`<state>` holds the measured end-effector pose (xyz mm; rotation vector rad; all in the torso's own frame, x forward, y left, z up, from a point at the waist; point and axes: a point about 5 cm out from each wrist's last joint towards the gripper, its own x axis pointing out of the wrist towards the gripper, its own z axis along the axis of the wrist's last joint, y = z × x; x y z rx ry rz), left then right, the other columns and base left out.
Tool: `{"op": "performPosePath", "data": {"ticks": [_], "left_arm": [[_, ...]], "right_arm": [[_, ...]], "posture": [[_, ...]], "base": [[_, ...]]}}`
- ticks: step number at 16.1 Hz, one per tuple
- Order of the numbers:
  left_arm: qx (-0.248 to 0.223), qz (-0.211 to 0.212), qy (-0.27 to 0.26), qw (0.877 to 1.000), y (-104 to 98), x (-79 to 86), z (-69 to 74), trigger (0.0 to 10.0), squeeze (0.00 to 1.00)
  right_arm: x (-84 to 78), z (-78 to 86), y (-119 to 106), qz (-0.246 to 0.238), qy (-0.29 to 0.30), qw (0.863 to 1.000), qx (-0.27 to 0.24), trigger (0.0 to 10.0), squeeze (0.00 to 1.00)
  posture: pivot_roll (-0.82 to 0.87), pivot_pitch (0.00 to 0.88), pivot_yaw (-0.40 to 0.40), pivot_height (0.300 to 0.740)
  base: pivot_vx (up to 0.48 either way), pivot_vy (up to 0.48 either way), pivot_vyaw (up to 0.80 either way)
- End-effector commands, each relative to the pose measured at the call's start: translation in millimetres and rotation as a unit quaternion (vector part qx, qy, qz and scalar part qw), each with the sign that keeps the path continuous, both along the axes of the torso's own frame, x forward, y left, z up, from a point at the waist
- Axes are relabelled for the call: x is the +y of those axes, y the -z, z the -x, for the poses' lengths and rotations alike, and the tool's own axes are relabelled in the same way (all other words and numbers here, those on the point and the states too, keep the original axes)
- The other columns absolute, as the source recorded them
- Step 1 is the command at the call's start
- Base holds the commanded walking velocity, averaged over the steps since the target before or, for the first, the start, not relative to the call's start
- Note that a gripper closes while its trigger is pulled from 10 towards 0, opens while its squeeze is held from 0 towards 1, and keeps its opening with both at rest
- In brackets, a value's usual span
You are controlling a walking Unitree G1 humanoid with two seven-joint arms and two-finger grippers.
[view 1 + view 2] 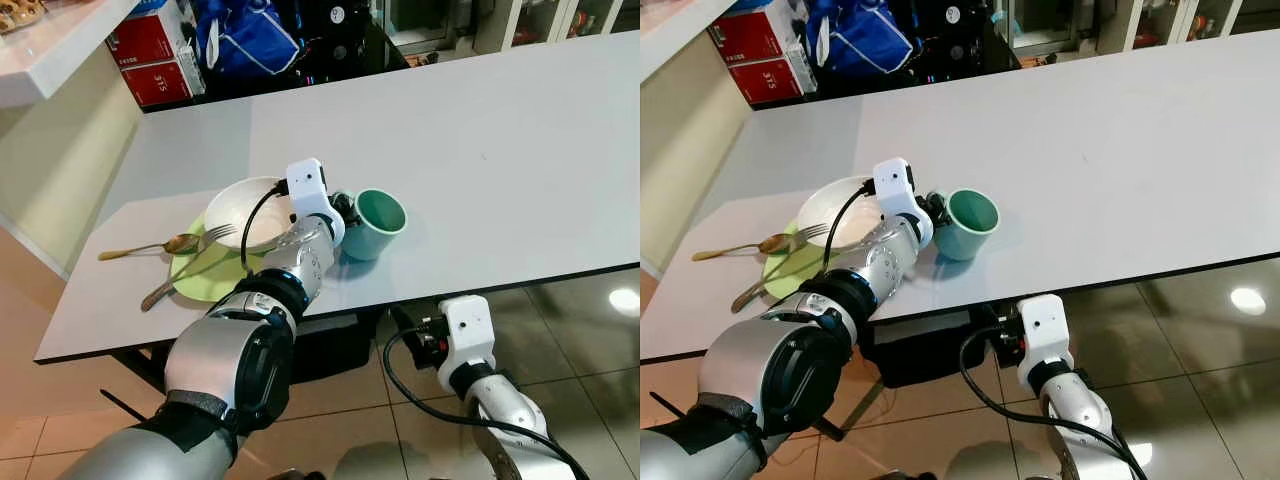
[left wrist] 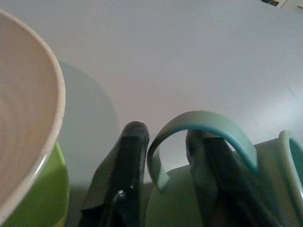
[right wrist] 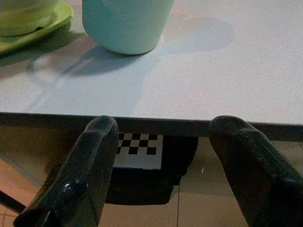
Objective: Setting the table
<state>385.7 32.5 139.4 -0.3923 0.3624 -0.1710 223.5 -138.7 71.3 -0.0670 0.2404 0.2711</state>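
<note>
A mint-green mug (image 1: 378, 225) stands tilted on the white table (image 1: 480, 150), just right of a white bowl (image 1: 245, 210) that sits on a lime-green plate (image 1: 205, 275). A fork (image 1: 215, 235) rests on the plate beside the bowl, and a spoon (image 1: 150, 247) lies at the plate's left. My left gripper (image 1: 345, 210) is at the mug's handle (image 2: 203, 123): one finger passes through the loop, the other is outside it, and a small gap shows. My right gripper (image 3: 161, 170) hangs open below the table's near edge.
Red boxes (image 1: 150, 60) and a blue bag (image 1: 245, 40) stand beyond the table's far side. A pale counter (image 1: 50, 50) rises at the far left. A black box (image 1: 330, 345) sits under the table on the tiled floor.
</note>
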Motion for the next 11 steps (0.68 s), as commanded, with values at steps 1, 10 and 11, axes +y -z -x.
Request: {"op": "performPosePath", "data": {"ticks": [1, 10, 11], "left_arm": [[0.044, 0.019, 0.023, 0.999, 23.7, -28.3, 20.4, 10.0, 1.00], [0.042, -0.061, -0.004, 0.997, 37.1, 3.6, 17.0, 10.0, 0.00], [0.040, -0.075, -0.006, 0.996, 38.1, 6.6, 16.7, 10.0, 0.00]], "right_arm": [[2.4, 0.6, -2.6, 0.002, -0.006, 1.000, -0.001, 10.0, 0.00], [-1.0, 0.7, -3.4, 0.005, -0.003, 1.000, 0.001, 10.0, 0.00], [-1.0, 0.6, -3.4, 0.005, -0.003, 1.000, 0.002, 10.0, 0.00]], "posture": [[-0.28, 0.025, 0.163, 0.740], [-0.28, 0.024, 0.157, 0.740], [-0.28, 0.023, 0.157, 0.740]], "base": [[0.000, 0.000, 0.00], [0.000, 0.000, 0.00], [0.000, 0.000, 0.00]]}}
